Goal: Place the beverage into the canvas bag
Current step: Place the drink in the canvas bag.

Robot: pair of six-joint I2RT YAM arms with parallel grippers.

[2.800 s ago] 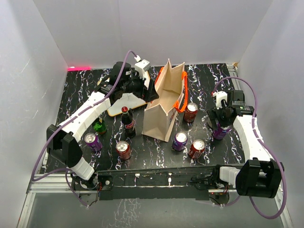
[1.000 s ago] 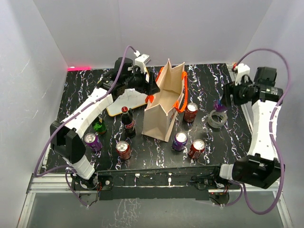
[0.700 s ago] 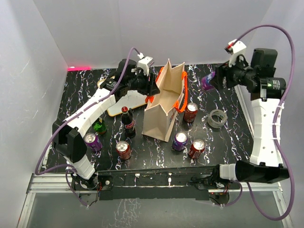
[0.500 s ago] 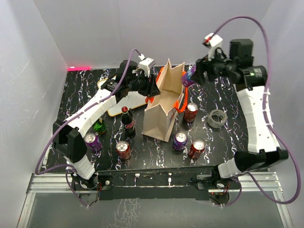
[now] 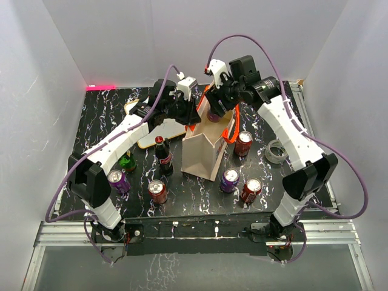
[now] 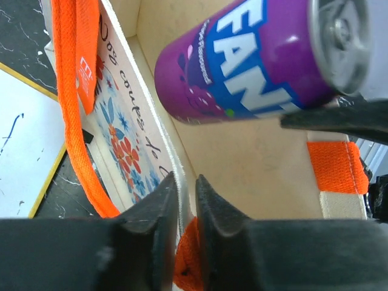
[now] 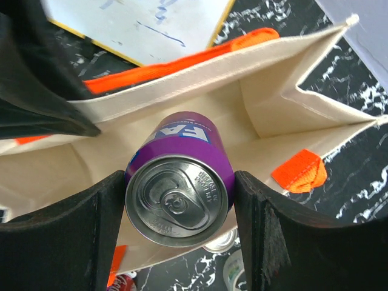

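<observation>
While our right jaws pinch the can [image 7: 179,197] over the open bag [image 7: 273,112] and left jaws clamp its rim, a tilted release could snag the edge, toppling it.

Can [image 7: 179,188]: metal, glossy purple printed wall, bare silver lid with dull sheen.
Bag [image 7: 285,115]: beige canvas cloth, matt, fine weave; flower print on outer face.
Handle [image 6: 71,115]: orange woven webbing, ribbed, matt.
Right gripper [image 7: 179,182] fingers [image 7: 57,236]: black plastic, matt, faintly grainy.
Board [image 7: 139,24]: white, smooth, slight sheen.
Table [image 5: 100,115]: black, white-veined marble look, smooth.
</observation>
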